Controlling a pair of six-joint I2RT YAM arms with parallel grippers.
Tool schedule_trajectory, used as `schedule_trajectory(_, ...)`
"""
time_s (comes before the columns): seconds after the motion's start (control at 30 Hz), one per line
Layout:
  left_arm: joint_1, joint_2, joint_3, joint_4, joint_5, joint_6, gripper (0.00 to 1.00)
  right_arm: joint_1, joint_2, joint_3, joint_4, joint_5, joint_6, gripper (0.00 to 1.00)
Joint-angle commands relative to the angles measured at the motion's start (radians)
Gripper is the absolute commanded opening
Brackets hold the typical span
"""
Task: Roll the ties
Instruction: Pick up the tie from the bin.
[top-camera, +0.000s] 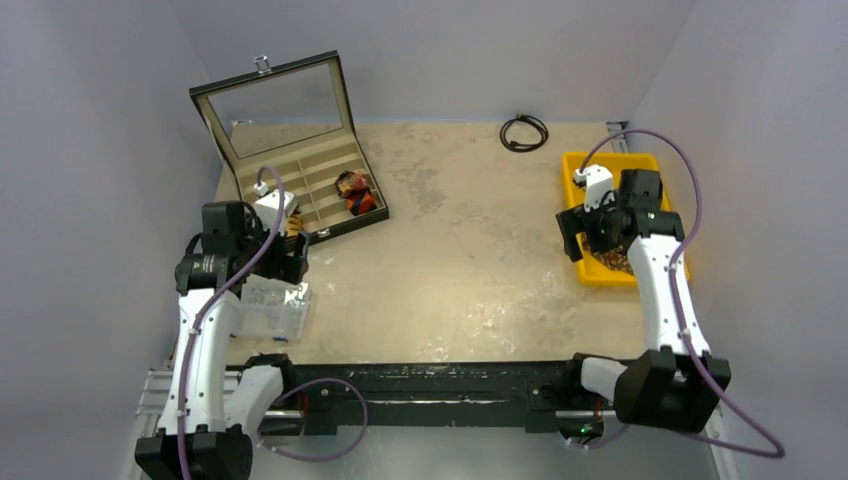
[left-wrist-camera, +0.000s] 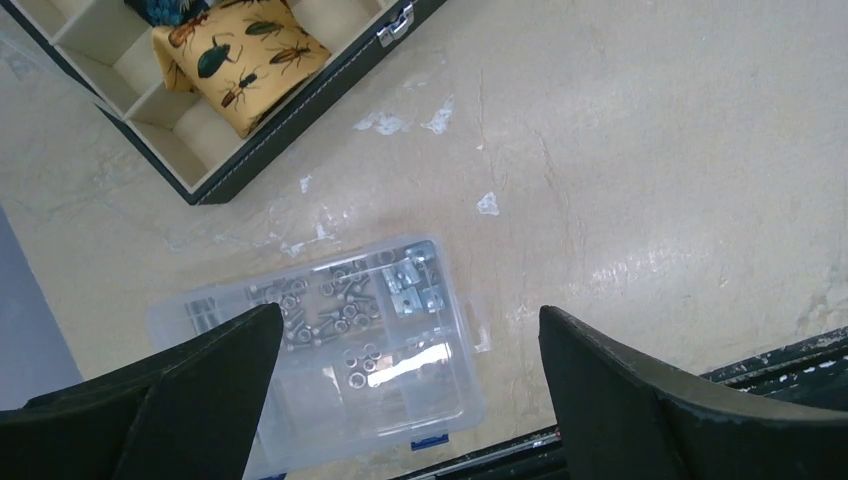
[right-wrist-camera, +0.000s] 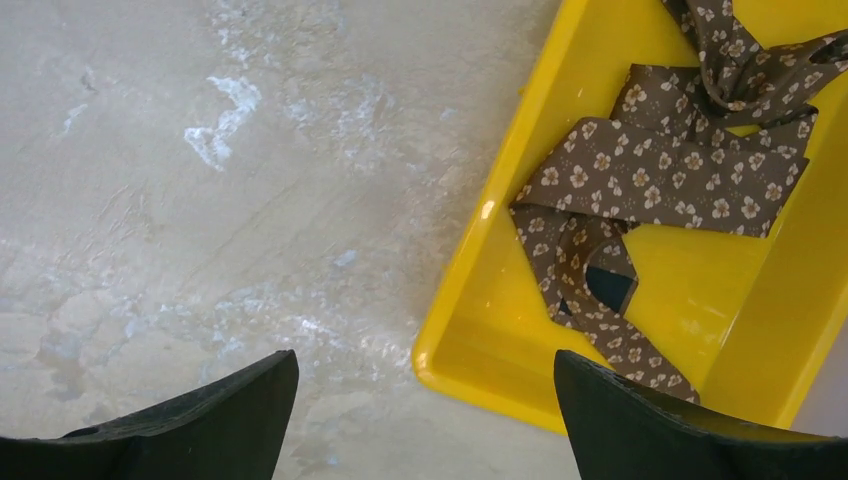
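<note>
Tie (right-wrist-camera: 660, 180) w/ floral print lies in yellow tray (right-wrist-camera: 480, 330).

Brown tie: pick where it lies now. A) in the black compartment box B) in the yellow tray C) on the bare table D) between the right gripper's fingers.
B: the brown tie lies crumpled in the yellow tray, and the open right gripper holds nothing.

Five ties: one brown floral tie (right-wrist-camera: 660, 180), one red-orange roll (top-camera: 357, 192), one multicoloured patterned roll, one insect-print roll (left-wrist-camera: 245, 60), one dark blue roll; one compartment case (left-wrist-camera: 300, 112), one yellow tray (right-wrist-camera: 480, 330), one parts box (left-wrist-camera: 330, 370), one cable loop (top-camera: 506, 133)
</note>
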Motion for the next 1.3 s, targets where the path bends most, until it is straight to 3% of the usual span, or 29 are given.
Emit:
schedule_trajectory(0.0,-0.032,0.081,0.122,0.048,0.019,-0.031,1.0,-0.033,0.176,0.142,0.037,-0.001,0.024,0.98)
schedule_trajectory(0.37,-0.074,0.254,0.289,0.073,0.032,-0.04,1.0,-0.231,0.635,0.51,0.069,0.041,0.118,0.98)
schedule_trajectory(0.7,-0.096,0.353,0.356,0.083,0.025,-0.05,1.0,-0.252,0.939,0.69,0.182,0.182,0.217,0.98)
schedule_trajectory(0.93,-0.097,0.406,0.416,0.062,0.02,-0.049,1.0,-0.254,1.105,0.78,0.185,0.146,0.209,0.97)
schedule_trajectory(1.07,-0.097,0.433,0.452,0.05,-0.001,-0.045,1.0,-0.253,1.16,0.812,0.116,0.082,0.194,0.8)
schedule_trajectory(1.17,-0.097,0.446,0.468,0.051,-0.003,-0.04,1.0,-0.253,1.157,0.776,0.112,0.018,0.185,0.59)
schedule_trajectory(1.23,-0.097,0.449,0.469,0.058,-0.007,-0.032,1.0,-0.254,1.142,0.752,0.102,-0.034,0.178,0.3)
schedule_trajectory(1.27,-0.097,0.452,0.469,0.061,-0.009,-0.025,1.0,-0.253,1.131,0.747,0.089,-0.051,0.175,0.07)
